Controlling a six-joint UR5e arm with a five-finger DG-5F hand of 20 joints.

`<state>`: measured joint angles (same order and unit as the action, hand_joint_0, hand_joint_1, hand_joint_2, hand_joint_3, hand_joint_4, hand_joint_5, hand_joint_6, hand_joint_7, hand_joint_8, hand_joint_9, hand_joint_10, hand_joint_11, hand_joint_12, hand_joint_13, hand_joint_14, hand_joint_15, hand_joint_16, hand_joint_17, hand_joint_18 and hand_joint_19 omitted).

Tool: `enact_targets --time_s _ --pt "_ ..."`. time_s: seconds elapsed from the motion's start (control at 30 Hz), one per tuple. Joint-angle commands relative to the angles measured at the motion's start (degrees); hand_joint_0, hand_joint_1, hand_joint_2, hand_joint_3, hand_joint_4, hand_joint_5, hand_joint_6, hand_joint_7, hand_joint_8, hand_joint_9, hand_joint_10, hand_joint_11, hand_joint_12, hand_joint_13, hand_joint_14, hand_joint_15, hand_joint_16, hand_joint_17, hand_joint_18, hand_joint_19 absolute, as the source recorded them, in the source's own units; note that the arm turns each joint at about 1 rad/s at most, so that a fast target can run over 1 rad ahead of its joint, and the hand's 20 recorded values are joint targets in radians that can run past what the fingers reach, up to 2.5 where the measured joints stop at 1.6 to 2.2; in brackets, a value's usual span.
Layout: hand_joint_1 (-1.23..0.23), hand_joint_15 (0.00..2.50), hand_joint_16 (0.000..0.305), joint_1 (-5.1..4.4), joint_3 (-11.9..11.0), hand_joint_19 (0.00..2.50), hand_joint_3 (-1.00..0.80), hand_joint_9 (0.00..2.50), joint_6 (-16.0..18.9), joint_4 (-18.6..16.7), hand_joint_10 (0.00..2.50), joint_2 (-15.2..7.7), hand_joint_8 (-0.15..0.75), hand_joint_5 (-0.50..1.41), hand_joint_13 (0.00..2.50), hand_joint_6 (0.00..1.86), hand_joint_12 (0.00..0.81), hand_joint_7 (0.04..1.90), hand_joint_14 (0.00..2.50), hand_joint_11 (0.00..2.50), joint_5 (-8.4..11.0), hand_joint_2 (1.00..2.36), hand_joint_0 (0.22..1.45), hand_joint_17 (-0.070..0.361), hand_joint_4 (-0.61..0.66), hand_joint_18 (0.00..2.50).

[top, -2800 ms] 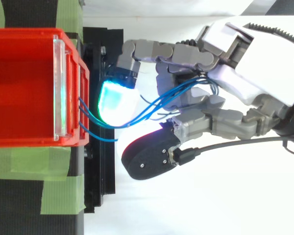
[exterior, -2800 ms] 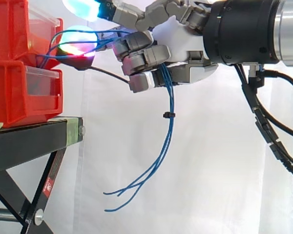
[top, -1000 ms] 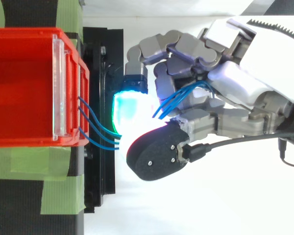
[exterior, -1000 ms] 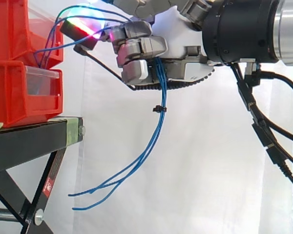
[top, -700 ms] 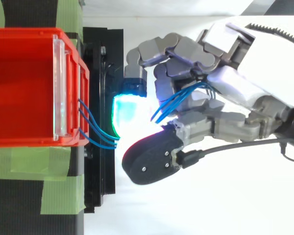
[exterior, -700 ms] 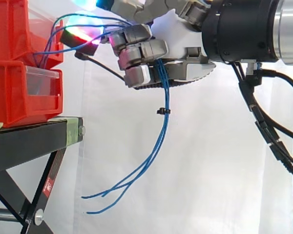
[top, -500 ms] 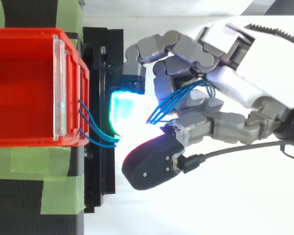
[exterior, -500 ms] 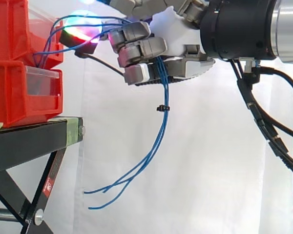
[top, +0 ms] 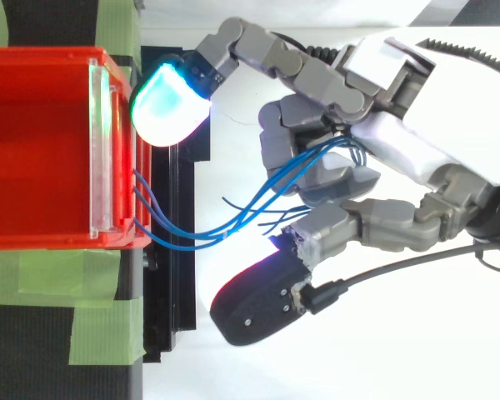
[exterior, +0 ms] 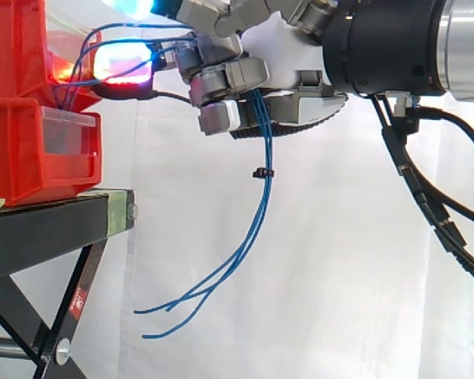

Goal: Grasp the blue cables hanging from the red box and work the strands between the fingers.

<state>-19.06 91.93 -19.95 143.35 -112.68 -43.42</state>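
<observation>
Thin blue cables point(exterior: 261, 197) come out of the front of the upper red bin point(exterior: 16, 47), arch across to my hand point(exterior: 280, 43) and hang down from it, bound by a small black tie point(exterior: 259, 172). Their loose ends point(exterior: 154, 320) curl left below the stand. From above, the strands point(top: 250, 212) run from the bin point(top: 50, 57) into my hand point(top: 417, 142). My middle fingers point(top: 296, 137) are curled round the strands. One finger reaches out to the bin's edge, its pad point(top: 171, 104) glowing green. The thumb pad point(exterior: 122, 63) glows red close to the bin.
Two red bins are stacked on a black stand point(exterior: 47, 229), whose slanted leg point(exterior: 79, 300) runs down left of the cable ends. Green tape point(top: 33, 279) holds the bin on the stand. A white curtain point(exterior: 340, 276) hangs behind.
The green-tipped finger has stretched away from the thumb out to the bin's edge. The thumb pad is about as close to the bin as before. More of the strands shows between bin and hand.
</observation>
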Motion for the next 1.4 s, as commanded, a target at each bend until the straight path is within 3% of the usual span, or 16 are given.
enact_targets --time_s 0.0,0.03,0.07,0.2,0.47,0.77,0.83,0.87,0.9,0.97,1.13,1.27,1.37 --pt "-0.86 1.32 0.045 -0.01 0.0 1.28 -1.0 0.67 0.0 -0.09 2.5 0.01 0.376 -0.14 1.0 0.08 0.418 1.32 2.5 2.46 0.0 1.0 0.93 0.102 0.23 1.37" --pt "-0.85 1.32 0.045 -0.01 0.0 1.28 -1.0 0.67 0.0 0.0 2.5 0.01 0.376 -0.14 1.0 0.12 0.418 1.31 2.5 2.46 0.0 1.0 0.95 0.102 0.23 1.37" --pt "-0.84 1.32 0.045 -0.01 0.0 1.28 -1.0 0.67 0.0 0.0 2.5 0.01 0.376 -0.17 1.0 0.4 0.418 1.22 2.5 2.46 0.0 1.0 0.98 0.102 0.23 1.37" --pt "-0.83 1.32 0.045 -0.01 0.0 1.28 -1.0 0.67 -0.08 -0.09 2.5 -0.08 0.376 -0.2 1.0 0.74 0.418 1.11 2.5 2.46 0.0 1.0 0.97 0.102 0.23 1.37" --pt "-0.71 1.32 0.045 -0.01 0.0 1.28 -1.0 0.67 -0.08 0.0 2.5 0.01 0.376 -0.11 1.0 1.0 0.418 1.07 2.5 2.46 0.0 1.0 0.94 0.102 0.24 1.37" --pt "-0.66 1.32 0.045 -0.01 0.0 1.28 -0.72 0.67 0.0 0.09 2.5 0.01 0.376 0.01 1.0 1.06 0.418 1.12 2.5 2.46 0.0 1.01 0.93 0.102 0.2 1.37" --pt "-0.61 1.32 0.045 -0.01 0.0 1.28 -0.78 0.67 -0.08 0.0 2.5 0.01 0.376 0.02 1.0 1.05 0.418 1.11 2.5 2.46 0.0 1.01 0.91 0.102 0.19 1.37" --pt "-0.55 1.32 0.045 -0.01 0.0 1.28 -0.84 0.67 -0.08 0.0 2.5 0.01 0.376 0.09 1.0 0.79 0.418 1.18 2.5 2.46 0.0 1.01 0.87 0.102 0.2 1.37" --pt "-0.56 1.32 0.045 -0.01 0.0 1.28 -1.0 0.67 -0.08 0.0 2.5 0.01 0.376 0.1 1.0 0.29 0.418 1.29 2.5 2.46 0.0 1.0 0.83 0.102 0.2 1.37" --pt "-0.62 1.32 0.045 -0.01 0.0 1.28 -1.0 0.67 -0.17 0.0 2.5 0.01 0.376 0.06 1.0 0.23 0.418 1.28 2.5 2.46 -0.09 1.0 0.78 0.102 0.23 1.37" --pt "-0.75 1.32 0.045 -0.01 0.0 1.28 -1.0 0.67 -0.26 -0.09 2.5 0.01 0.376 -0.06 1.0 0.46 0.418 1.22 2.5 2.46 -0.09 1.0 0.82 0.102 0.26 1.37" --pt "-0.83 1.32 0.045 -0.01 0.0 1.28 -1.0 0.67 -0.26 -0.09 2.5 0.01 0.376 -0.23 1.0 0.91 0.418 1.08 2.5 2.46 0.0 1.0 0.99 0.102 0.24 1.37" --pt "-0.83 1.32 0.045 -0.01 0.0 1.28 -1.0 0.67 -0.26 -0.09 2.5 -0.08 0.376 -0.29 1.0 1.01 0.418 1.04 2.5 2.46 -0.09 1.0 1.05 0.102 0.22 1.37"
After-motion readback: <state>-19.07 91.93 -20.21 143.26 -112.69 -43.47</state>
